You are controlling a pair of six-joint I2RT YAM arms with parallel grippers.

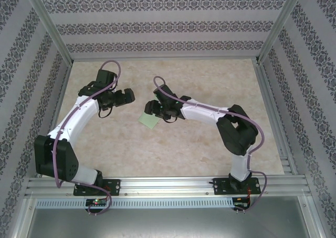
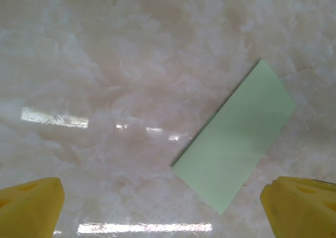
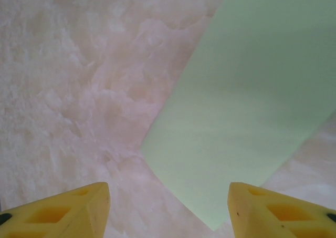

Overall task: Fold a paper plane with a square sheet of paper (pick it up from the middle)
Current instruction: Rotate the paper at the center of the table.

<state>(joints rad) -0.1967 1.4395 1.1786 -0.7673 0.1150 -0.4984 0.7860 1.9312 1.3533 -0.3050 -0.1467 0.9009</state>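
Near the middle of the beige marble-patterned tabletop (image 1: 210, 143), a plain sheet of thin pale green paper (image 1: 149, 121) is seen lying flat. In the overhead view, its far edge is partly covered by the right gripper (image 1: 150, 110), which is held directly over it. The left gripper (image 1: 129, 97) is held to the left of the sheet and farther back, near it but apart.

In the left wrist view, the sheet (image 2: 236, 143) is shown as an elongated rectangle set diagonally on the tabletop (image 2: 105, 80), ahead of the yellow fingertips (image 2: 31, 206) and toward the right one. The jaws of the left gripper (image 2: 163, 201) are spread wide, with nothing held.

In the right wrist view, the sheet (image 3: 252, 101) occupies the upper right, one corner pointing down between the yellow fingertips (image 3: 278, 211). The jaws of the right gripper (image 3: 168, 201) are likewise parted and nothing is grasped. Whether the fingertips touch the sheet cannot be told.
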